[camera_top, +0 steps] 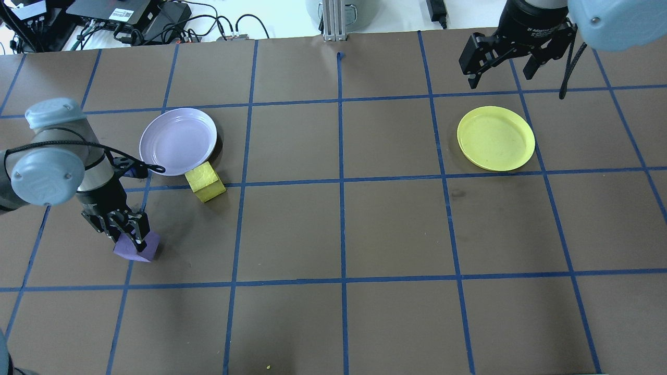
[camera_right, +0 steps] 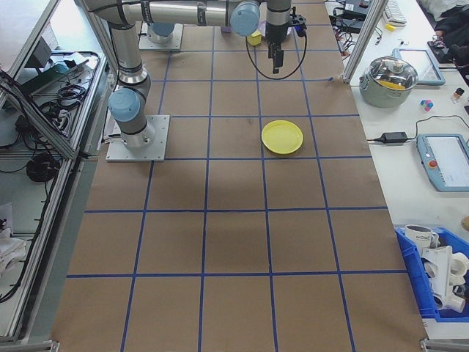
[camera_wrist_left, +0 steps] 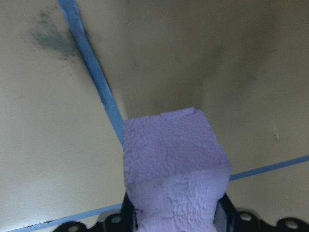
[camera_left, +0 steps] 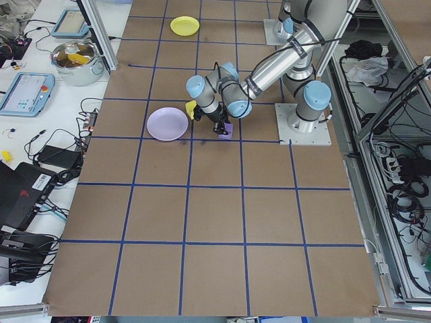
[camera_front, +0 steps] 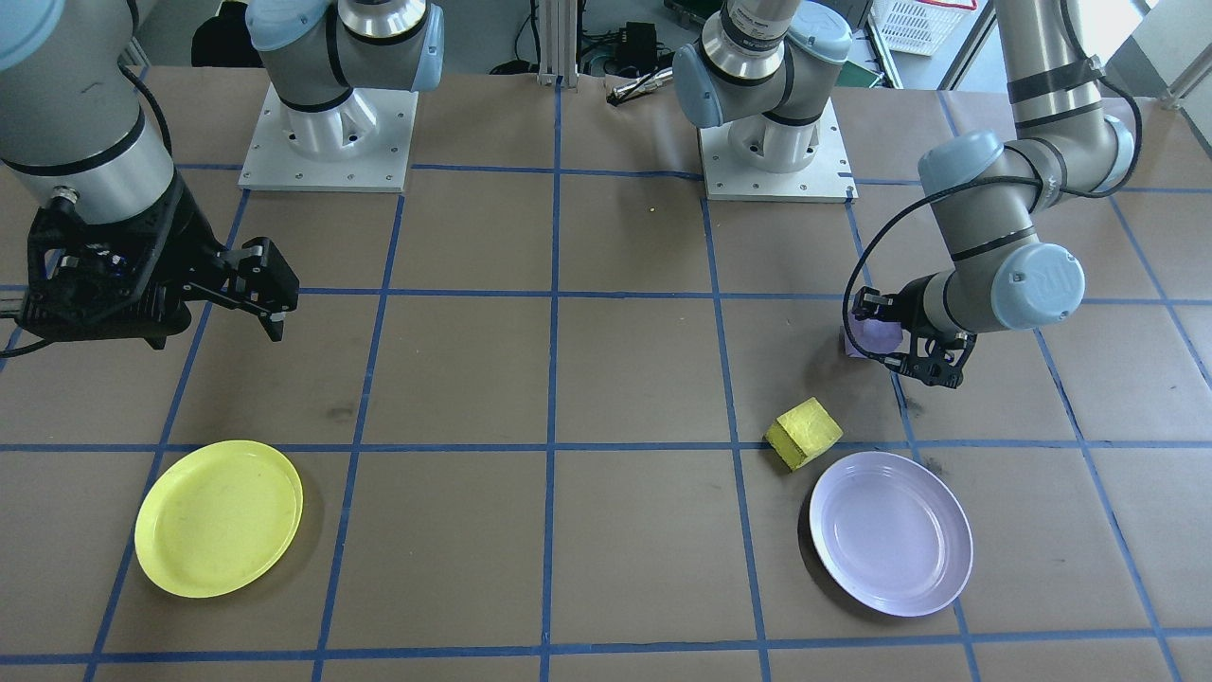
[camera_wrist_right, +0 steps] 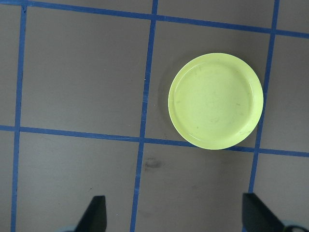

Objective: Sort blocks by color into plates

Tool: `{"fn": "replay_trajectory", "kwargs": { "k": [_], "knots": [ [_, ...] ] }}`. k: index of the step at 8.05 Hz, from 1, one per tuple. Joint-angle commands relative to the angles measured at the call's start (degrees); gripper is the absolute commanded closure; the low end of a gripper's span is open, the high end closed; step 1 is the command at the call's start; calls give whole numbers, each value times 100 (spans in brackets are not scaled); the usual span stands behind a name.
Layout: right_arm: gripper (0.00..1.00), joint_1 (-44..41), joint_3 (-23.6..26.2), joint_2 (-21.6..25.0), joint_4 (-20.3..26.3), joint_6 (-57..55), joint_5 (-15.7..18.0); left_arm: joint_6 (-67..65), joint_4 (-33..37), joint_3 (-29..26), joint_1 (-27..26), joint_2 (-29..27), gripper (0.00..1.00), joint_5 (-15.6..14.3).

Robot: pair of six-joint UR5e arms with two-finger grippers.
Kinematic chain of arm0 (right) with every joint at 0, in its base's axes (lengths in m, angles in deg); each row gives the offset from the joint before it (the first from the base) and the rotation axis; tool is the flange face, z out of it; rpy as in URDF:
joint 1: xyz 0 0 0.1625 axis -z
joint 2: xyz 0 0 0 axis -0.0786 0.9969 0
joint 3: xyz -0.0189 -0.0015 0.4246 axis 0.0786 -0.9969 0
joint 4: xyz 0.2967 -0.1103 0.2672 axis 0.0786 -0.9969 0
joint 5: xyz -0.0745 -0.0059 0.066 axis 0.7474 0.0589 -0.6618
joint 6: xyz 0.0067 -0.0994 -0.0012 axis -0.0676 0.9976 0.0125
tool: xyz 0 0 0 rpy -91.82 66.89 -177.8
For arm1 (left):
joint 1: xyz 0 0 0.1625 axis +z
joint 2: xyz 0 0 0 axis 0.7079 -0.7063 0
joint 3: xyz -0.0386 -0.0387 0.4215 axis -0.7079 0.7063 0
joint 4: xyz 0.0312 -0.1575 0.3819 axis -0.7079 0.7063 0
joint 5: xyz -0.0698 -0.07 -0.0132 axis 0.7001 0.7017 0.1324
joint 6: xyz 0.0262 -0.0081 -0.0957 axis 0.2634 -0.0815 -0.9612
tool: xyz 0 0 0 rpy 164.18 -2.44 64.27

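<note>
Left gripper, raised a little above the table and closed around the purple block; in the left wrist view the block sits between the jaws, a matte lavender cube with a pebbled top and a cracked, worn near face. Just beyond the gripper lies the yellow block, a rough-faced cube turned at an angle, touching or nearly touching the rim of the lavender plate. This plate is round, shallow and glossy. Well apart across the table, the yellow plate, of like shape and size, lies below the right gripper, which hangs in the air with jaws spread wide.
</note>
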Motion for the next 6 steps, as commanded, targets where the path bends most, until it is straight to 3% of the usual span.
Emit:
{"fn": "replay_trajectory", "kwargs": {
  "k": [1, 4, 6],
  "knots": [
    [0, 0, 0, -17, -1, 1, -4, -48, 824, -1387, -92, -329, 100, 160],
    [0, 0, 0, -17, -36, 1, -4, -915, 1099, -2900, -811, -1295, 100, 152],
    [0, 0, 0, -17, -19, 1, 40, -1164, 1091, -3448, -972, -1762, 100, 178]
  ]
}}
